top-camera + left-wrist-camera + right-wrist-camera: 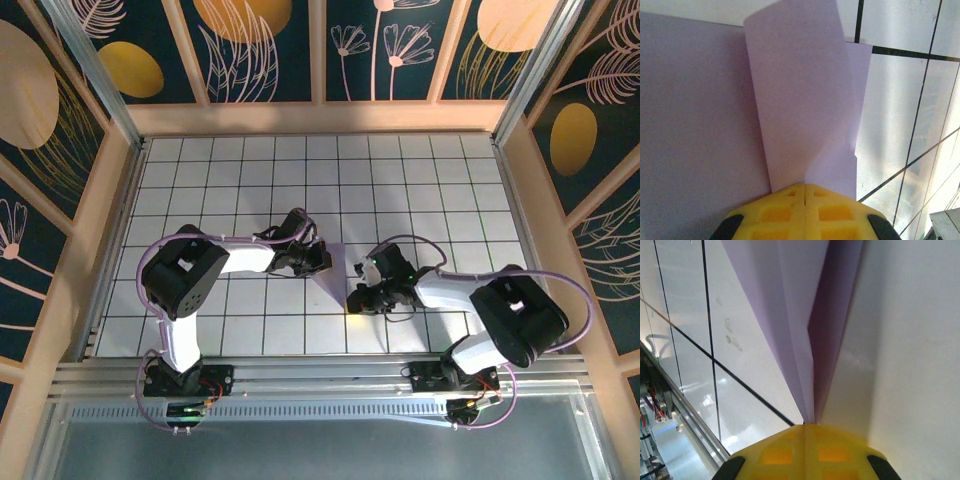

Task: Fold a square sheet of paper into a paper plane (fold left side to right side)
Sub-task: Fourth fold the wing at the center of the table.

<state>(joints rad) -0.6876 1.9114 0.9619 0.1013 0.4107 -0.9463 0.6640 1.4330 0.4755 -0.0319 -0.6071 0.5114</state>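
Left wrist shows the left claw (804,187) pinching smooth, thin lavender paper (805,100); the right claw (805,426) pinches its creased point.

My yellow fingertips (775,212) are showing against plain lavender paper (805,100); the white table (400,170) is wearing a thin black grid.

Left arm (185,275): white links, bulky black joint housings.
Right arm (500,320): same white-and-black build.
Cables (148,255): thin lilac loops along each arm.
Fingers (775,212): yellow, square recesses, black edging.
Bases (190,380): black, exposed wiring.
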